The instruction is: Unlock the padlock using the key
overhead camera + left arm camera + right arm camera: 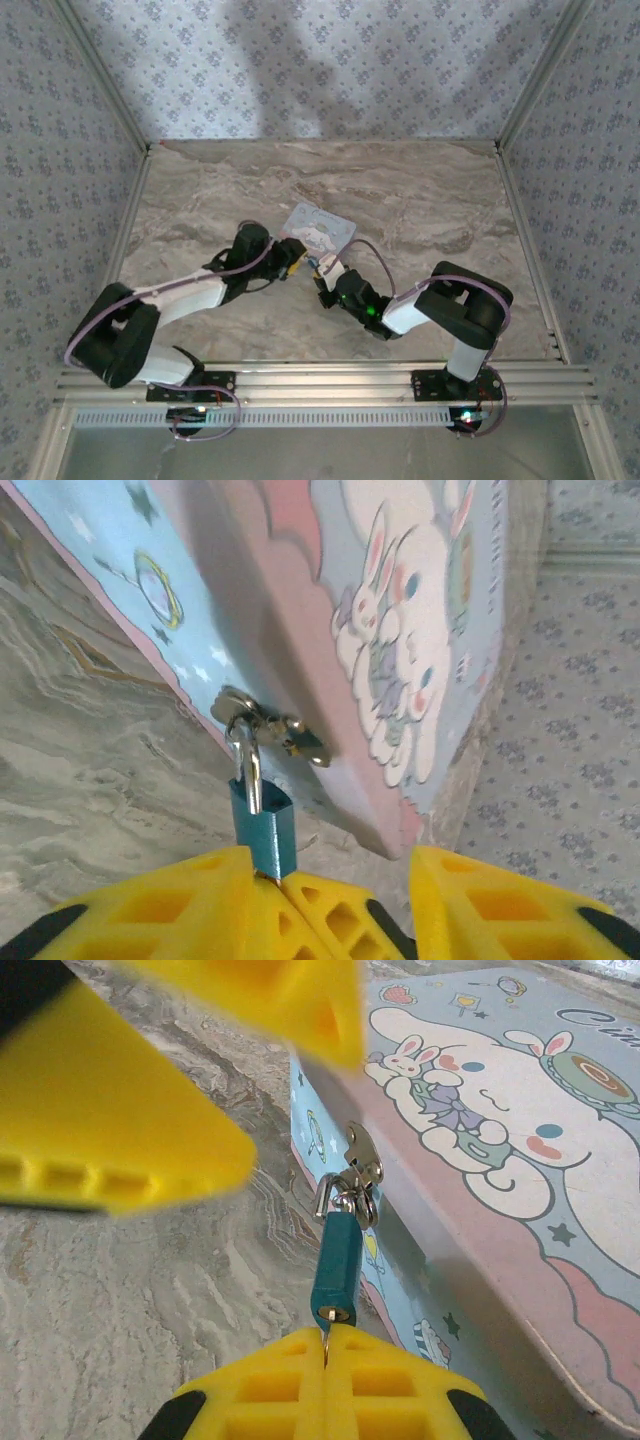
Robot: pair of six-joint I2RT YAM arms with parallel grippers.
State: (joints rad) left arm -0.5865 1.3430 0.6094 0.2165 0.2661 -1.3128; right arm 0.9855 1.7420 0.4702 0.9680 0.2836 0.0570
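Padlock: the padlock point(337, 1260) is hanging by its shackle from the hasp point(362, 1160) on the front wall of the tin point(560, 1260), pointing away from it.
Key: the key point(325, 1338) is sitting in the keyhole at the padlock's end farthest from the tin.
Right gripper: the right gripper point(325, 1352) is pinching the key, fingers pressed together.
Left gripper: the left gripper point(295, 1095) is hovering just beside the tin's front, fingers apparently spread and gripping nothing.
Doing it well: likely rolling the wrist about the key's axis and staying in line with the body. The left fingers would be bracing the body against twisting.

Padlock point(336, 1265) teal; tin point(520, 1160) pale blue w/ bunny print; fingers point(260, 1390) yellow.
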